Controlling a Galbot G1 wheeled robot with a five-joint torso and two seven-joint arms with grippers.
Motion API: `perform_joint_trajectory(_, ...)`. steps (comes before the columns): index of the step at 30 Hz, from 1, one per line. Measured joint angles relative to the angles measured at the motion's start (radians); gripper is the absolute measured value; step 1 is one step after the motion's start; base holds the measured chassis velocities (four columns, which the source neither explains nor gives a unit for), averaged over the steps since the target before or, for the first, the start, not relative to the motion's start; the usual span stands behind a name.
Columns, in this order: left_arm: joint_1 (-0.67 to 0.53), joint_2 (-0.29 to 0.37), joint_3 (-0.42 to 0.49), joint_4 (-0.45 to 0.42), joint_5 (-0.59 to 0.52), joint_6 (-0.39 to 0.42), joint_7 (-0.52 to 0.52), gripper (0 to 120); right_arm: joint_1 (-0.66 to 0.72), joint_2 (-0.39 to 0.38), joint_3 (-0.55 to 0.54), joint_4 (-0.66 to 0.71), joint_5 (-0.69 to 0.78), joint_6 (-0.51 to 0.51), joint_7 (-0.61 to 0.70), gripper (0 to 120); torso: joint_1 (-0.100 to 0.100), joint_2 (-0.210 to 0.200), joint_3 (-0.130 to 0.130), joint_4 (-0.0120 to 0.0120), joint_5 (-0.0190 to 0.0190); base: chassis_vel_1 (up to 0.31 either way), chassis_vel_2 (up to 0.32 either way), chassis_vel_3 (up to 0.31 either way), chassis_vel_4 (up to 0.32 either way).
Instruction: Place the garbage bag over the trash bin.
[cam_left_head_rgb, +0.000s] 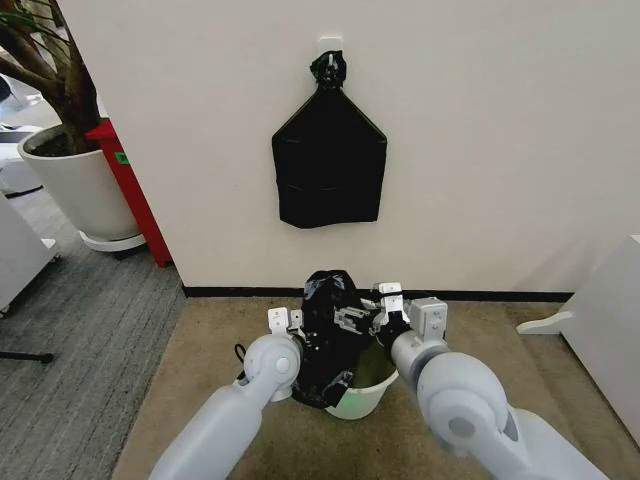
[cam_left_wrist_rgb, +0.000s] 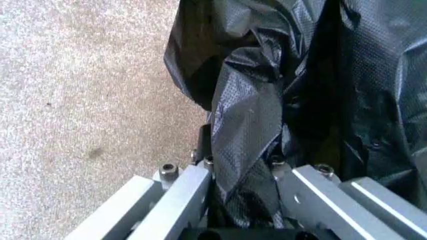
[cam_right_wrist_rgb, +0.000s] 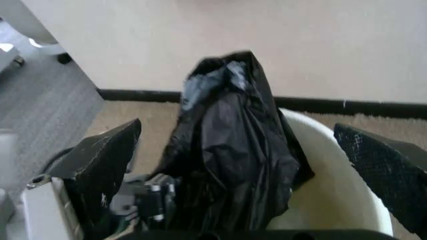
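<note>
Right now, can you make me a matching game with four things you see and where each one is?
Things:
1. garbage bag
2. trash bin
3. black bag bundle
4. white planter

Places:
A. hanging on the wall
B. on the carpet between the two arms
C. pinched in the left gripper
D. far left, beside a red stand

Pairs: 1-C, 2-B, 3-A, 4-D

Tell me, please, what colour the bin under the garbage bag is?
The trash bin is white, clearest in the right wrist view, beneath the black garbage bag.
</note>
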Motion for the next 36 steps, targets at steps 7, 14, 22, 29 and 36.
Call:
perform_joint_trajectory(7, 0.052, -0.003, -0.045, -0.083, 0.078, -0.014, 0.019, 1, 0.01, 0.022, -0.001, -0.106, 0.013, 0.004, -0.015, 100, 0.0, 0.0, 0.0, 0.0003, 0.0003, 0.0, 0.0, 0.0, 0.0)
perform_joint_trajectory(14, 0.113, 0.005, -0.082, -0.157, 0.114, -0.02, 0.043, 1, 0.011, 0.04, 0.002, -0.162, 0.047, 0.005, -0.017, 100, 0.0, 0.0, 0.0, 0.0002, 0.0001, 0.0, 0.0, 0.0, 0.0)
perform_joint_trajectory(22, 0.171, 0.008, -0.127, -0.205, 0.148, -0.026, 0.067, 1, 0.003, 0.061, -0.003, -0.189, 0.064, 0.006, -0.024, 96, 0.0, 0.0, 0.0, 0.0002, 0.0, 0.0, 0.0, 0.0, 0.0)
perform_joint_trajectory(29, 0.202, -0.002, -0.141, -0.226, 0.176, -0.033, 0.08, 1, -0.001, 0.101, -0.026, -0.192, 0.056, 0.004, -0.022, 90, 0.0, 0.0, 0.0, 0.0003, 0.0001, 0.0, 0.0, 0.0, 0.0)
perform_joint_trajectory(36, 0.223, -0.006, -0.144, -0.242, 0.192, -0.036, 0.091, 1, -0.002, 0.119, -0.039, -0.199, 0.036, 0.007, -0.025, 66, 0.0, 0.0, 0.0, 0.0002, 0.0001, 0.0, 0.0, 0.0, 0.0)
